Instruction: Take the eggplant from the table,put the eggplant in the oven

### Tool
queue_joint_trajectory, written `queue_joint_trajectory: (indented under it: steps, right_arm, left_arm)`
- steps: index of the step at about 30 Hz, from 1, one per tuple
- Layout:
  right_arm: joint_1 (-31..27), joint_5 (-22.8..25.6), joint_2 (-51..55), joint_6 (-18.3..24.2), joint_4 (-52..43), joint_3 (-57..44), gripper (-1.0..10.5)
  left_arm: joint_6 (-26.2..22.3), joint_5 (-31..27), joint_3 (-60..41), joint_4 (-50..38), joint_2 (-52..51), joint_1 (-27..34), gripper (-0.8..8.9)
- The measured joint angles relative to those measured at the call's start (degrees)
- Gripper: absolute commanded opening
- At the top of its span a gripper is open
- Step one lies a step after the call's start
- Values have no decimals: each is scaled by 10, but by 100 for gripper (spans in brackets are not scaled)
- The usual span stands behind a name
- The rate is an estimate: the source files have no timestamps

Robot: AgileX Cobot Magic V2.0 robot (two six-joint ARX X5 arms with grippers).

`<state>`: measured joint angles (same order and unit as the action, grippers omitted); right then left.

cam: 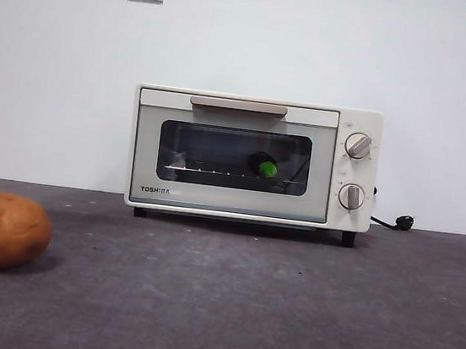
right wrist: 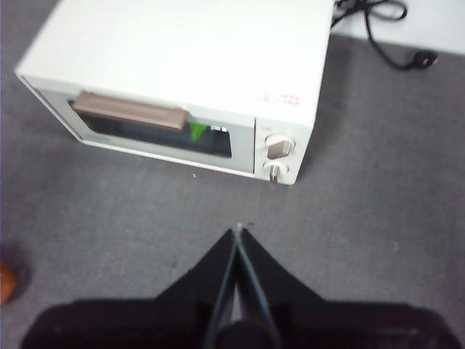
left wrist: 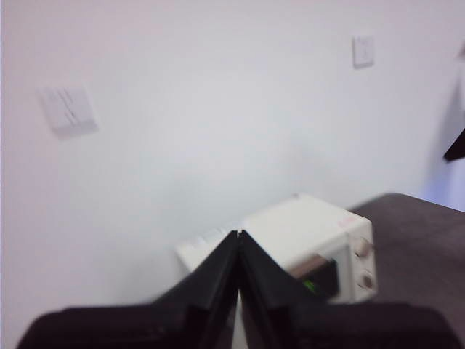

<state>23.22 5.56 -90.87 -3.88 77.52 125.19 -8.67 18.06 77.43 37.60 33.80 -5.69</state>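
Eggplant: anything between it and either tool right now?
Yes. The eggplant already lies inside the oven, behind its closed glass door. The right tool hovers shut over the table before it; the left tool is raised, shut.

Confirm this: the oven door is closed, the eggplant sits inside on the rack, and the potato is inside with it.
Wrong about the potato: the front view shows it on the table, outside the closed oven. The eggplant alone shows through the window.
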Motion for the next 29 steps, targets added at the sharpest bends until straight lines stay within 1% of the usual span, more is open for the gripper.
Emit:
queue_joint_trajectory:
  steps: [4,7,11,15,18,22,29]
  right_arm:
    - [0,0,-35,0,0,0,2]
    - [0,0,-57,0,0,0,2]
    - [0,0,-76,0,0,0,1]
    - [0,0,-78,0,0,0,2]
    - [0,0,-78,0,0,0,1]
    - [0,0,-78,0,0,0,2]
    - [0,0,-78,0,0,0,2]
  left_arm:
    - [-42,-9,-39,-30,-49,13,-5]
    - [-54,-13,-112,-71,-84,18,-5]
    - [-50,-14,-227,-129,-139,18,-5]
    - [-36,-14,-326,-161,-182,18,-6]
    - [-23,-15,-397,-166,-209,18,-6]
    - [-7,-37,-481,-181,-248,18,-6]
    - [4,-62,-620,-192,-317,18,-6]
